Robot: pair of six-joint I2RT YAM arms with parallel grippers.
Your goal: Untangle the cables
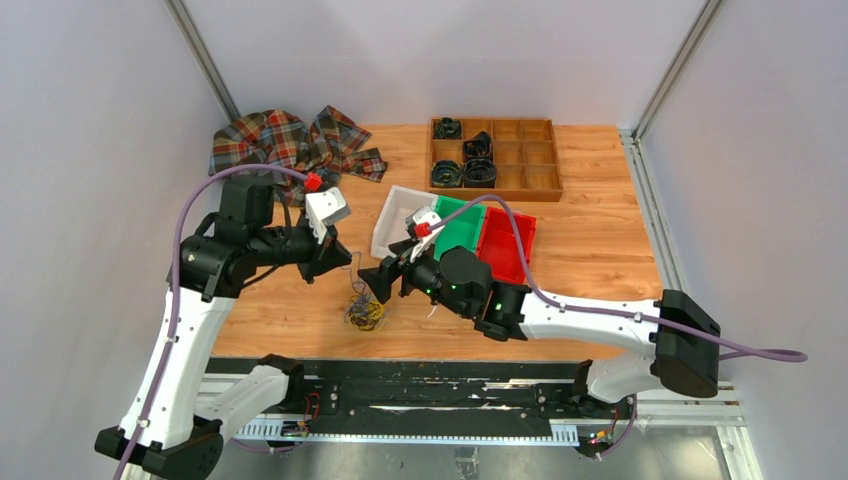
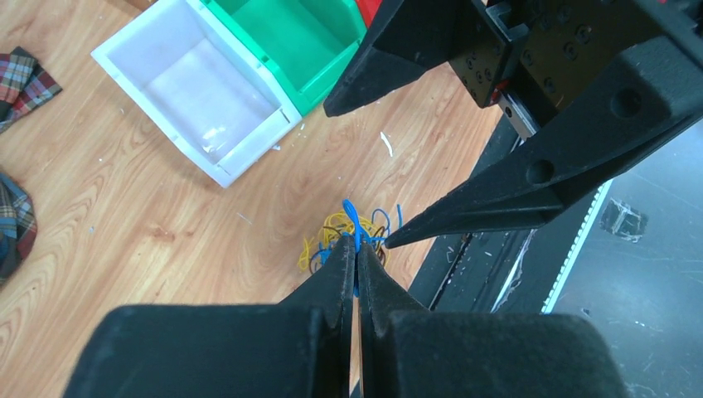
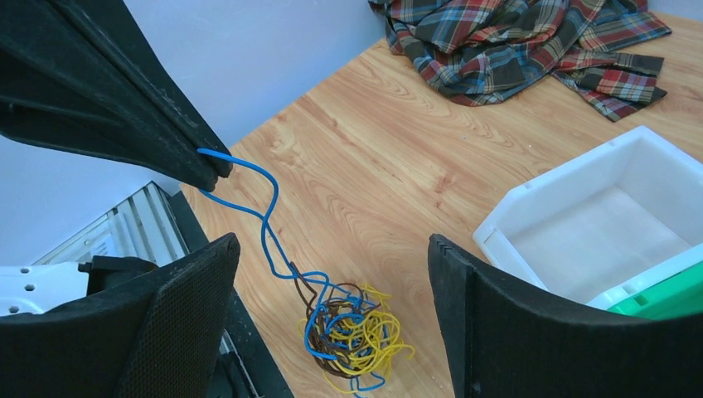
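Top view only: both arms whole, a wooden tray (image 1: 495, 196) with black rolls (image 1: 462, 172) at the far side, a red bin (image 1: 505, 245) right of a green bin (image 1: 460, 228), and a checked cloth (image 1: 290, 140) at the far left.
Left wrist view only: the tips of the left gripper (image 2: 356, 249) seen from behind, pressed tight together.
Clearest in the right wrist view: one blue piece rising off the clump through the air, up to the left gripper's tip.
Table: light brown wood (image 1: 600, 240) with a few small white bits on it. A black strip and a metal rail run along the near edge.
Room: plain pale walls on the left, far and right sides.
Cables: a small clump (image 3: 352, 332) of yellow, blue and brown wire. It lies on the wood close to the near edge, nearer than the white bin (image 3: 580, 224).
Left gripper: clamped on the blue piece of the cables, held up above the clump and a bit to its left.
Right gripper: fingers wide apart (image 3: 332, 240), holding nothing. It hangs just right of the clump. In its own view the clump sits low between the two fingers, not touching them.
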